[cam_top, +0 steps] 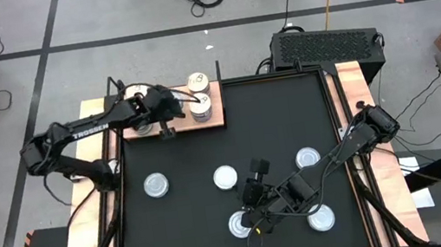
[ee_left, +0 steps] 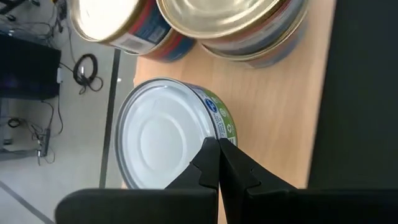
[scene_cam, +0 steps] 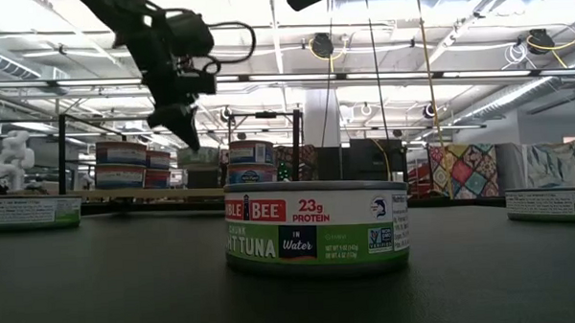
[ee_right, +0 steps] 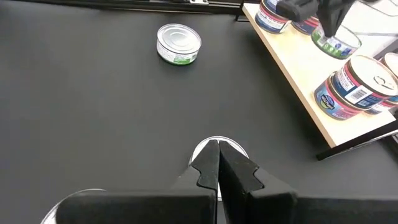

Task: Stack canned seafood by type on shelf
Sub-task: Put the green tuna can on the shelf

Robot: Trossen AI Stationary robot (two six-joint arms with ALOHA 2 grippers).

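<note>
The shelf [cam_top: 215, 117] is a light wooden board at the mat's far edge, carrying several tins. My left gripper [ee_left: 219, 146] is shut and hovers just over the rim of a silver-lidded green-label tin [ee_left: 158, 134] on the board. Two gold-lidded blue-and-red tins [ee_left: 242, 22] stand beyond it. The low view shows this gripper [scene_cam: 176, 117] hanging above the board's tins. My right gripper [ee_right: 219, 149] is shut over the black mat, above a silver tin [ee_right: 233, 149] that peeks out behind its fingers. Several more tins lie on the mat [cam_top: 156, 184] [cam_top: 308, 158] [cam_top: 321, 219].
A green-label tuna tin [scene_cam: 317, 228] stands close in front of the low camera. Another tin [ee_right: 178, 43] sits alone on the mat, farther left. A silver tin stands near the mat's middle [cam_top: 273, 124]. A black box [cam_top: 324, 42] stands beyond the table's far right corner.
</note>
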